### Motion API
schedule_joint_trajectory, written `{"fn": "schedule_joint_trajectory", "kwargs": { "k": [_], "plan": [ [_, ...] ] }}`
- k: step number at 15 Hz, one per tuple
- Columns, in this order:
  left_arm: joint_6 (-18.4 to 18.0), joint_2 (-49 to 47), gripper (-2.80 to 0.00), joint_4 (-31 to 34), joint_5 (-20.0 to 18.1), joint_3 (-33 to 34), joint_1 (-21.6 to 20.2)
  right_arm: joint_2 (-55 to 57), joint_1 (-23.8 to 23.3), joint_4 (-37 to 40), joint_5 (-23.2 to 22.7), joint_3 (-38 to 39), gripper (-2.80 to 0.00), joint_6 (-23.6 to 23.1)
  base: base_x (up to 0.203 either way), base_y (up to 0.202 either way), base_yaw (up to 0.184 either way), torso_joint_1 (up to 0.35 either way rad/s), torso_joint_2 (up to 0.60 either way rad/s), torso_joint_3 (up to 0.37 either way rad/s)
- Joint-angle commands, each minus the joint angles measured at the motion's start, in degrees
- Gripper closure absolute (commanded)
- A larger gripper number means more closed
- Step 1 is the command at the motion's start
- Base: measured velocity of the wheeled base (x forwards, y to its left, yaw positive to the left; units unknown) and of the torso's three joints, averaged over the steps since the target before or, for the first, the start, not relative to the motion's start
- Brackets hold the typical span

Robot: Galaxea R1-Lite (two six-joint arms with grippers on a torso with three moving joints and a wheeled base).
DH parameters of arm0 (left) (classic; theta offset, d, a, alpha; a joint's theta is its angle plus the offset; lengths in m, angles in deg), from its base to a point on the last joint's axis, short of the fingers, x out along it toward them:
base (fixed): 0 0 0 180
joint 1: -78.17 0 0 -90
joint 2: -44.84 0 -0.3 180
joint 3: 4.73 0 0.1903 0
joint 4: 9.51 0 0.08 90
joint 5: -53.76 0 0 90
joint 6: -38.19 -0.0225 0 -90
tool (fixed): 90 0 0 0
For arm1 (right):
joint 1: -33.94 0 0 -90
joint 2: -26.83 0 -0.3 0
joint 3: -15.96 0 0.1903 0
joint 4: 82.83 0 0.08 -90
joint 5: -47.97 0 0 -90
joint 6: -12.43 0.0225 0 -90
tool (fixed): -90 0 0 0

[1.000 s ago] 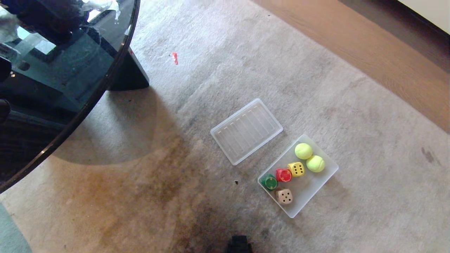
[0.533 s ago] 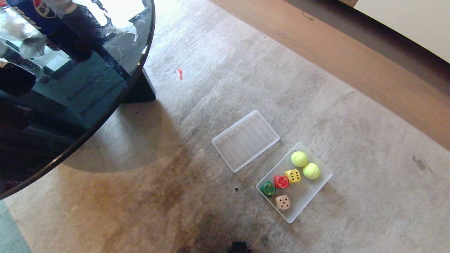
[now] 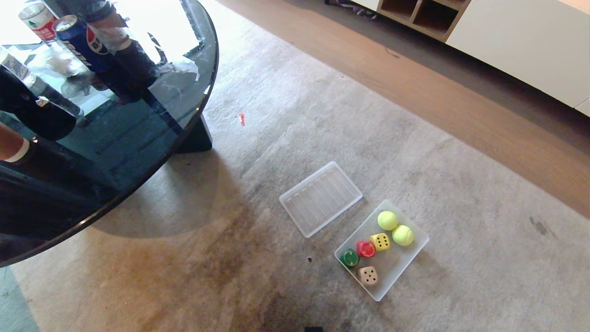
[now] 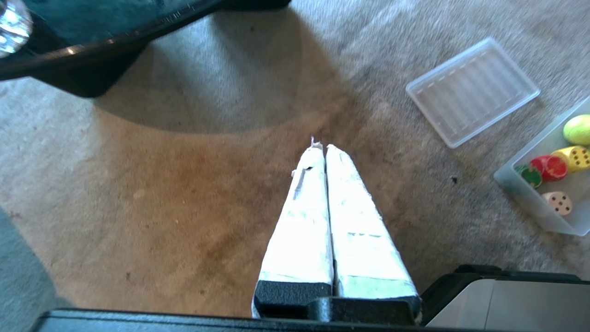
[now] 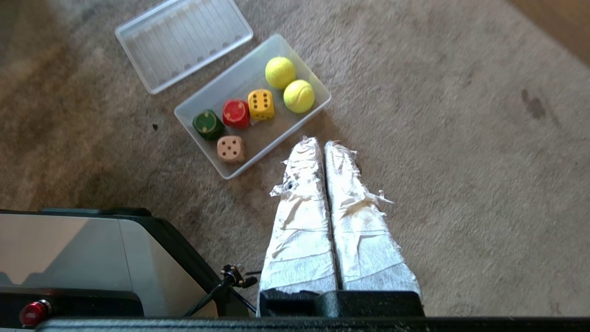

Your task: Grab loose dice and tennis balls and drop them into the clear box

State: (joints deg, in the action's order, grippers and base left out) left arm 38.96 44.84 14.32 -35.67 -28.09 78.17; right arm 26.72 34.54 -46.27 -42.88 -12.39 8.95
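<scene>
On the dark glass table [image 3: 138, 152] at the upper left of the head view stands a blue can [image 3: 80, 41] with a red, white and blue roundel and partial white lettering that cannot be read whole; beside it a red-and-white can [image 3: 38, 19] bears a small green mark, its wording too small to tell.

The clear box [image 3: 411, 251] lies on the grey carpet [image 3: 461, 258] at lower right of centre. Inside it sit two tennis balls [image 3: 387, 220], touching each other, and the dice [image 3: 380, 241]: yellow, red and green in a row, the beige one apart nearer the bottom edge. The ribbed clear lid [image 3: 321, 198] lies just beside the box, up and to its left.

In the right wrist view, the right gripper [image 5: 321, 144] hangs above bare carpet just beside the box's long wall, fingers pressed together and empty. The left gripper [image 4: 321, 146], likewise closed on nothing, hovers over carpet well apart from the box at that frame's right edge.
</scene>
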Motion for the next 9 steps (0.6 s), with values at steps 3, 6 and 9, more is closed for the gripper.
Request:
{"fn": "schedule_joint_trajectory", "kwargs": {
  "k": [3,6,9],
  "plan": [
    [0.02,-0.09,0.0,-0.02,0.04,0.09,0.0,0.11,0.02,0.08,-0.03,-0.02,0.0,-0.04,0.0,0.0,0.0,0.002,0.0,0.203],
    [0.02,-0.08,0.0,-0.02,0.04,0.09,0.0,0.11,0.01,0.0,-0.03,-0.02,0.0,-0.04,0.0,0.0,0.0,0.002,0.0,0.202],
    [0.02,0.0,0.0,-0.02,0.04,0.09,0.0,0.11,0.02,-0.01,-0.03,-0.02,0.0,-0.04,0.0,0.0,0.0,0.001,0.0,0.199]
  ]
}}
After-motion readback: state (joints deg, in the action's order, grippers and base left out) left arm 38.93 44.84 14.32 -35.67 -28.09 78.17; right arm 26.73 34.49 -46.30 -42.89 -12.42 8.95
